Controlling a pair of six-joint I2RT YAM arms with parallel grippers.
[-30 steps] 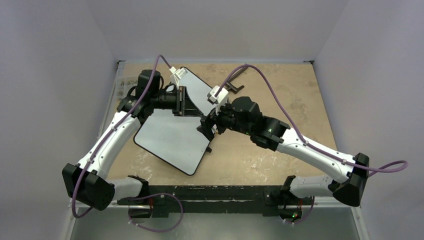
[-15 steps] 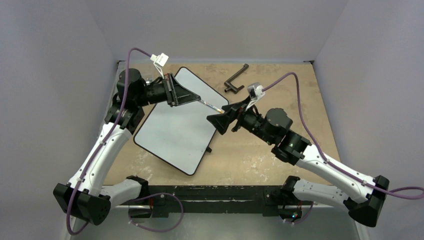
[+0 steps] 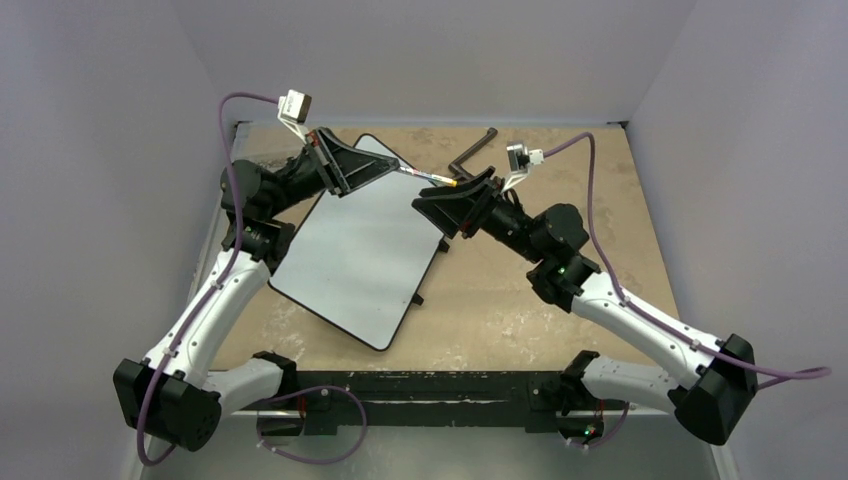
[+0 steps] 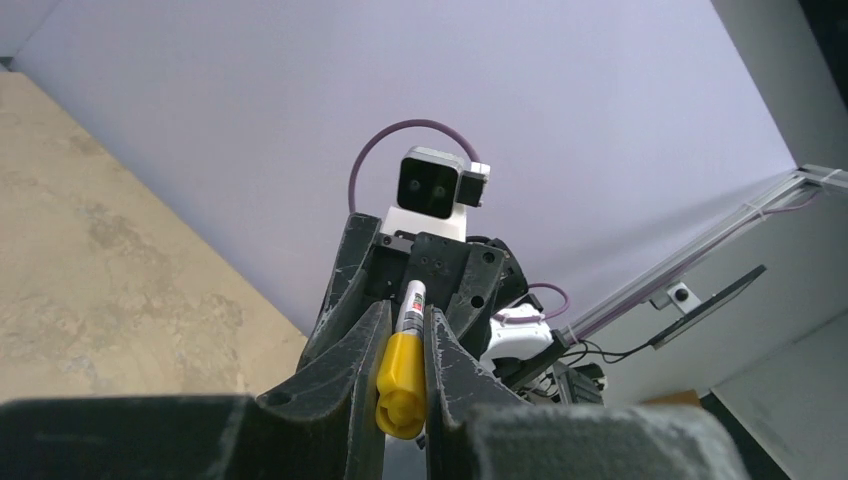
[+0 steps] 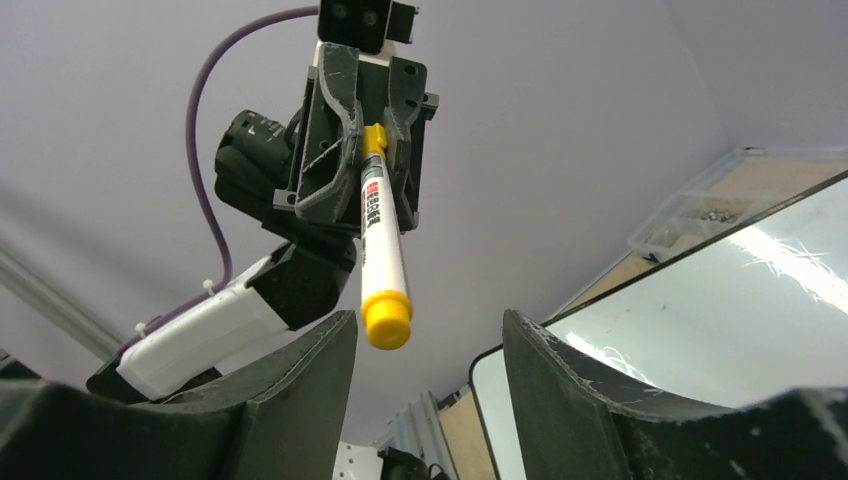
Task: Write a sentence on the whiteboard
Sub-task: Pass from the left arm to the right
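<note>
Starting at the near edge of the surface [image 3: 560, 300], both arm bases sit side by side. The left arm folds out to the near-left, then climbs along the left side toward the far end, wrist turned rightward. The right arm kinks at the near-right and reaches diagonally toward the middle.

Next out, the whiteboard [image 3: 350, 260] lies flat on the surface, left of centre and skewed. One rounded corner points at the bases.

Above the board's far half the two claws face each other, tip to tip.
- Left claw [image 4: 405, 320]: closed tight on a marker [image 5: 383, 240], pinching its yellow end. The white barrel sticks straight out toward the other arm. The claw is raised clear of the board, over its far corner.
- Right claw [image 5: 428, 325]: jaws spread well apart, holding nothing. The marker's free yellow end sits just at the mouth of the jaws, closer to one finger. I cannot tell whether it touches. This claw hangs over the board's right edge.

Farthest out, a dark cranked handle [image 3: 470, 160] lies on the surface behind the right claw, apart from the board.
</note>
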